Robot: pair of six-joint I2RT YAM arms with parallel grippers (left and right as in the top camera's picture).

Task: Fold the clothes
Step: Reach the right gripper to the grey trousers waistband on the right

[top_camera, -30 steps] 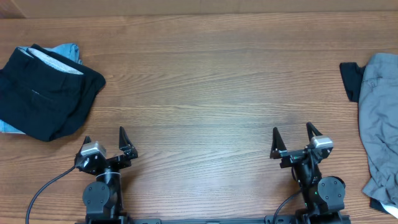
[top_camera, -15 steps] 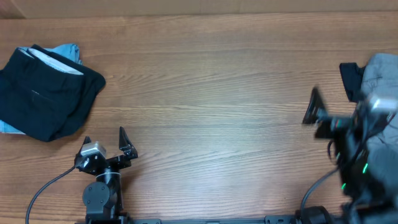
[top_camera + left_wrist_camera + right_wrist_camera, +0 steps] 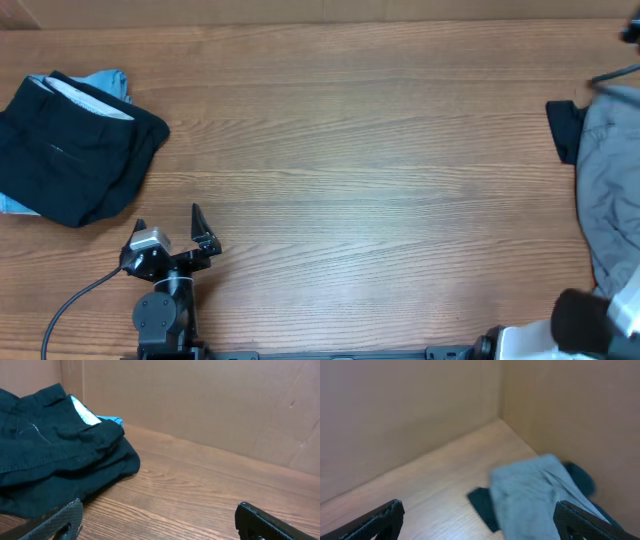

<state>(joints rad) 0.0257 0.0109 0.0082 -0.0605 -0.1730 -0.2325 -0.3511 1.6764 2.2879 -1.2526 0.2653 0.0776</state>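
Wood-grain table (image 3: 350, 150): black garment (image 3: 70, 150) far left (light-blue fabric (image 3: 108, 80) peeking from beneath), grey garment (image 3: 610, 190) at right edge.

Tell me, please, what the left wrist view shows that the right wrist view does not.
Left wrist only: a crumpled black garment with a light-blue garment peeking out behind it. Right wrist only: a grey garment lying over a dark garment near a corner of the walls. Both: the wooden table, a brown wall, and an open, empty tool, the left end effector and right end effector.
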